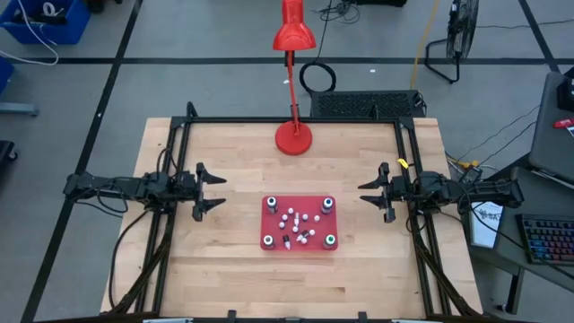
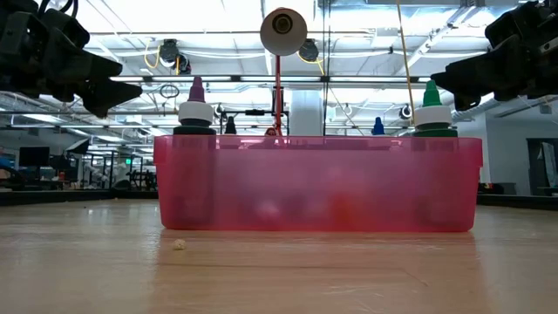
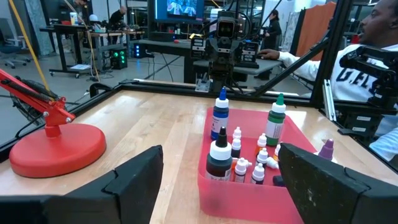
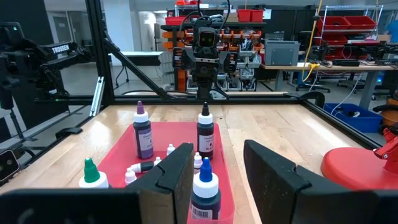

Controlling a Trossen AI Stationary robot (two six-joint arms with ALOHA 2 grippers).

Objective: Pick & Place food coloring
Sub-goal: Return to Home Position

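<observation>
The food coloring stands in a shallow red tray (image 1: 316, 245) at the table's middle: several tiny white bottles (image 1: 296, 224), some lying on their sides, and a larger dark bottle in each corner, such as the purple-topped one (image 4: 143, 134) and the green-topped one (image 3: 275, 121). My left gripper (image 1: 221, 191) hovers level, left of the tray, its fingers wide open and clear of the table. My right gripper (image 1: 361, 193) hovers level, right of the tray, open by a narrower gap. Both point at the tray and hold nothing.
A red desk lamp stands on its round base (image 1: 294, 137) at the table's far side, its head (image 1: 293, 34) beyond the edge. Black frame rails (image 1: 176, 152) run along both sides. A person (image 3: 367, 56) sits beyond the table's right side. A crumb (image 2: 179, 244) lies before the tray.
</observation>
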